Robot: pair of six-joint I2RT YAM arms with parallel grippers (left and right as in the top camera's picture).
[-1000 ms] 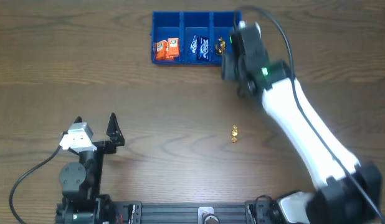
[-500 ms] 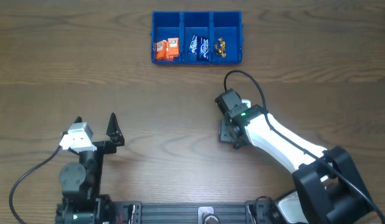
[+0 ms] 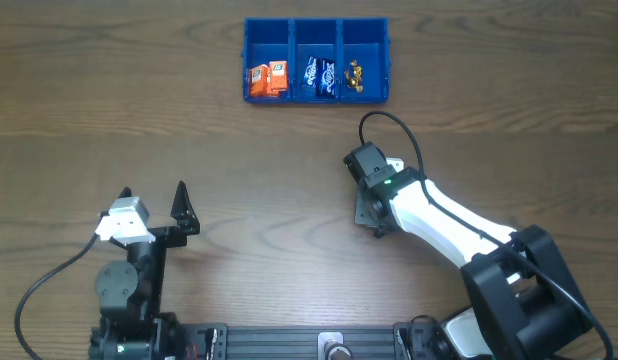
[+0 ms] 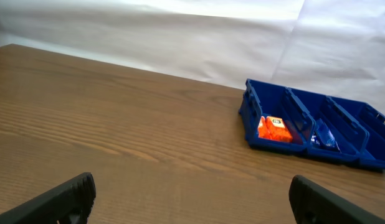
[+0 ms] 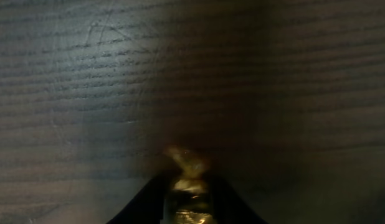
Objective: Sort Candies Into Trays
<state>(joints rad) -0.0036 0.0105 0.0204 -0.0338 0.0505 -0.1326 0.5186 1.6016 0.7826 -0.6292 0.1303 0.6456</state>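
Right pincer (image 3: 369, 213) is low on the brown wood-grain table (image 3: 509, 140), and look at its wrist view: the small gold foil-wrapped candy (image 5: 185, 169) sits right between the two dark fingers, which press in on both of its sides. That reads as clenched on the sweet, with one crinkled twist of wrapper poking out just beyond the fingertips and the table right beneath.

How will it handle? My read is very light, almost nothing to lift. The foil looks slick and crumply, so it could squirm or spin if it is nipped by the twisted end alone. The firm middle of the body is the place to hold, and that is about where the fingers sit. A gentle squeeze should do; too much would only dent the wrapper.

The blue plastic three-compartment tray (image 3: 316, 22) lies well apart from this pincer, far ahead of it across the table. Its end bin nearest the right arm's side holds loose gold candies (image 3: 353, 74), the middle one blue-wrapped candies (image 3: 317, 76), the far one orange-wrapped candies (image 3: 266, 80). The gold bin looks like the match.

Left pincer (image 3: 152, 192) rests near its own base, fingers spread wide, nothing between them, the tray well ahead of it.
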